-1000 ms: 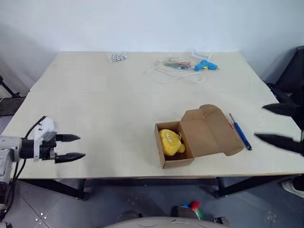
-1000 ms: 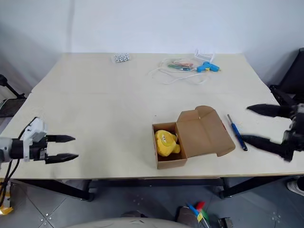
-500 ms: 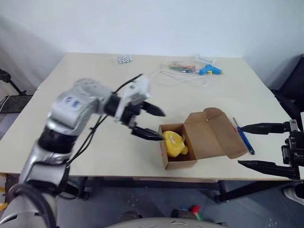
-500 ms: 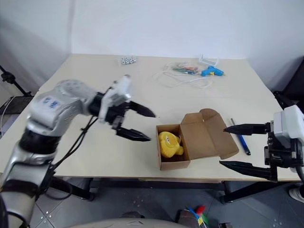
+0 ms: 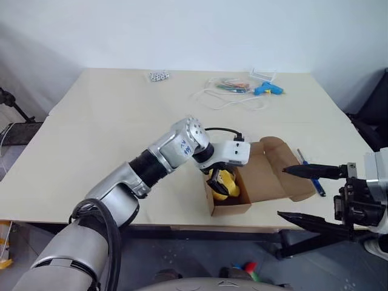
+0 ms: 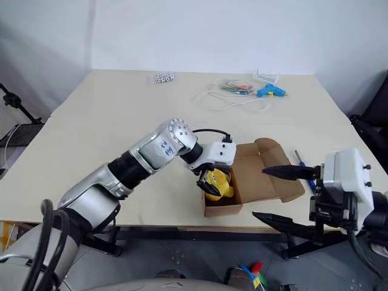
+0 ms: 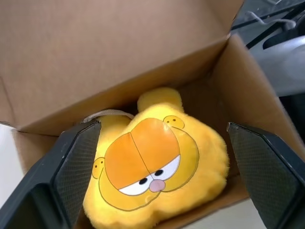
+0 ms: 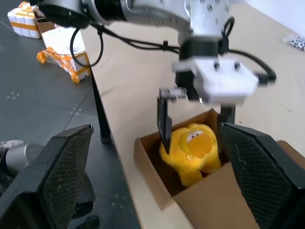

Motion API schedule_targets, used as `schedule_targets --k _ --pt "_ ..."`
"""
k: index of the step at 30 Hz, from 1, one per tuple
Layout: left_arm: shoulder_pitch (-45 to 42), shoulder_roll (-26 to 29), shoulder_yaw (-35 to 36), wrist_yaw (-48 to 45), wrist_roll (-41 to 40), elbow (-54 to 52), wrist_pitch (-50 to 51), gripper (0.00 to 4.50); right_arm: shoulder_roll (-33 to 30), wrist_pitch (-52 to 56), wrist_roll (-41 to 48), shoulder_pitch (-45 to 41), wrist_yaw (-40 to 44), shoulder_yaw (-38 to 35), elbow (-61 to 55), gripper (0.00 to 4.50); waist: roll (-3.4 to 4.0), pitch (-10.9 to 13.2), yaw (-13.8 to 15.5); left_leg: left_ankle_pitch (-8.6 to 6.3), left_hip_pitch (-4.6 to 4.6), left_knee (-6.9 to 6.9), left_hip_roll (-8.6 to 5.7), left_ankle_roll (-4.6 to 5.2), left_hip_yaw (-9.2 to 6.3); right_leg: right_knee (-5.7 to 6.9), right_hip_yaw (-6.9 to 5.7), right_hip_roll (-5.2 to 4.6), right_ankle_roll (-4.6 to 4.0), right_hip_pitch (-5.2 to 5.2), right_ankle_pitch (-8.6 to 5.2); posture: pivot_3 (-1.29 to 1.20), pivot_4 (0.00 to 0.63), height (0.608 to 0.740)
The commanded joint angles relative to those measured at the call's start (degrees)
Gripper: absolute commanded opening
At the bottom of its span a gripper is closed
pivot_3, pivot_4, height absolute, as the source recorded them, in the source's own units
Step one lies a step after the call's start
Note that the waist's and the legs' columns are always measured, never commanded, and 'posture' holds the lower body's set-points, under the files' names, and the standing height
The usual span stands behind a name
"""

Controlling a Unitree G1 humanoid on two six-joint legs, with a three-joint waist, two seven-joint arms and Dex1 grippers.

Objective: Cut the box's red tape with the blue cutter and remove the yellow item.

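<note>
We judged the cutting done: the box (image 5: 251, 182) lay open, lid folded back, and we saw no red tape. Removing the toy (image 7: 157, 167) was still left; it sat inside the box toward its far end, face up. Our left pincer (image 7: 164, 176) straddled it, fingers wide, not yet gripping. The cutter (image 5: 308, 170) lay just beside the box, past the lid, its long axis running away from us. Our right pincer (image 6: 276, 194) hung open near the lid, holding nothing.

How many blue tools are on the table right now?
2. The blue cutter lies on the table beside the open box, on its right. A light-blue glue gun sits at the far edge. Others may be hidden.
</note>
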Motion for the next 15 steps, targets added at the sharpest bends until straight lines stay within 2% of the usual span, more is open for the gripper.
schedule_targets --k 1,7,11,13,15 --pt "-0.4 -0.3 0.6 -0.2 3.1 2.3 -3.2 3.66 0.5 -0.5 1.7 0.3 -2.2 -1.2 -1.7 4.5 0.0 0.0 0.2 -0.06 0.01 0.08 0.02 0.02 0.0 0.06 0.0 -0.01 -0.02 0.0 -0.01 0.0 0.0 0.74" --pt "-0.4 -2.4 5.6 0.6 2.2 4.4 -4.9 1.87 0.5 -1.8 1.1 0.4 -3.0 0.3 -1.1 4.5 0.0 0.0 0.7 -0.18 -0.02 0.26 -0.01 0.19 0.0 0.26 -0.01 -0.22 -0.04 -0.03 -0.02 0.0 0.0 0.74" --pt "-0.9 -4.4 12.7 1.2 -1.5 5.2 -2.8 0.63 0.6 -2.6 0.3 -0.1 -3.0 1.7 0.0 4.5 0.0 0.0 0.7 -0.2 -0.14 0.31 -0.03 0.23 0.01 0.29 -0.02 -0.25 -0.04 -0.14 -0.02 0.0 0.0 0.74" --pt "-1.2 -5.2 20.1 2.2 -6.4 5.9 -0.3 0.03 0.9 -3.1 0.3 -0.6 -3.4 2.8 0.8 4.5 0.0 0.0 0.6 -0.2 -0.14 0.31 -0.03 0.23 0.03 0.34 -0.04 -0.24 -0.04 -0.17 -0.02 0.0 0.0 0.74" --pt "-0.8 -4.2 27.1 2.7 -10.9 5.9 -1.0 0.01 1.0 -3.7 -0.4 -1.0 -3.2 4.0 1.4 4.5 0.0 0.0 0.4 -0.2 -0.17 0.35 -0.02 0.23 0.05 0.39 -0.04 -0.23 -0.04 -0.2 -0.02 0.0 0.0 0.74"
